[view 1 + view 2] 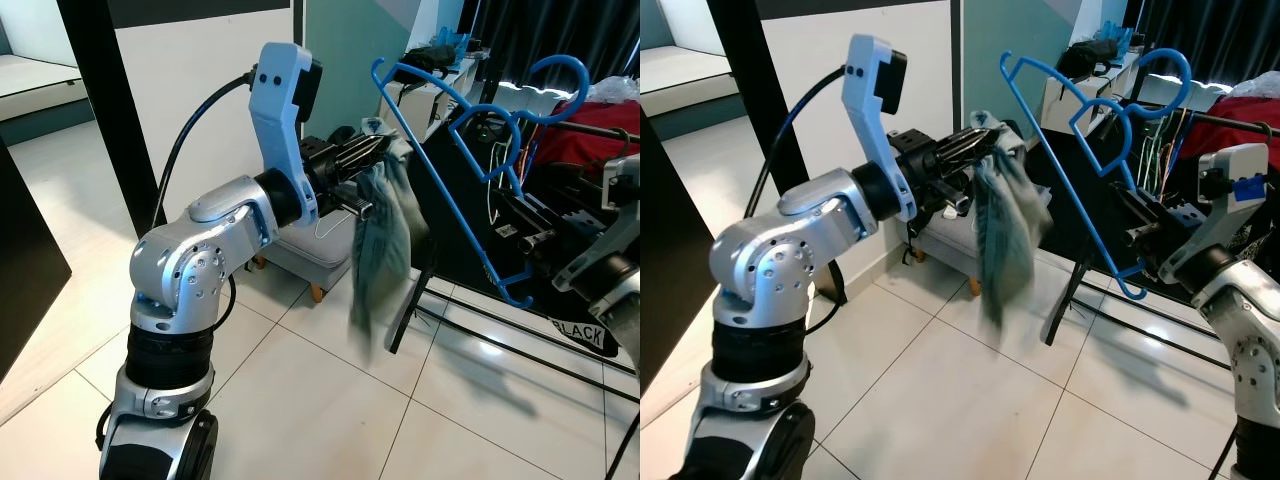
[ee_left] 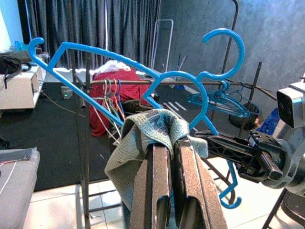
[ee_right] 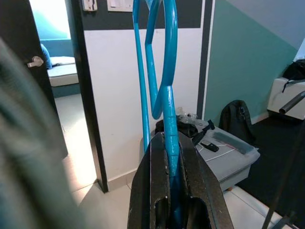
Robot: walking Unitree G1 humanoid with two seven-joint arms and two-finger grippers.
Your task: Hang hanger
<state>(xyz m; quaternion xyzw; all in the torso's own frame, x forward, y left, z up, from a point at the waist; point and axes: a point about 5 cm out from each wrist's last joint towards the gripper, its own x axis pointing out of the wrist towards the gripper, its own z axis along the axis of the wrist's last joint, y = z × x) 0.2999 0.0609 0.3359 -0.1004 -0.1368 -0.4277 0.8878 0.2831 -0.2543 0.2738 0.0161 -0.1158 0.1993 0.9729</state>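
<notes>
A blue plastic hanger (image 1: 437, 170) is held up in the air, its hook (image 1: 560, 72) near the top right. My right gripper (image 1: 512, 212) is shut on its lower frame; in the right wrist view the black fingers (image 3: 157, 191) clamp the blue bar (image 3: 169, 119). My left gripper (image 1: 372, 158) is shut on a grey-green cloth (image 1: 380, 250), which hangs limp just left of the hanger's long arm. The left wrist view has the cloth (image 2: 143, 138) draped over the fingertips (image 2: 188, 167), with the hanger (image 2: 119, 59) right behind it.
A clothes rail (image 2: 143, 82) with a red garment (image 2: 112, 76) and several hangers stands behind, on a black mat. A grey padded bench (image 1: 305, 255) sits by the wall. A black post (image 1: 105, 110) rises at left. Rack legs (image 1: 500, 315) cross the tiled floor.
</notes>
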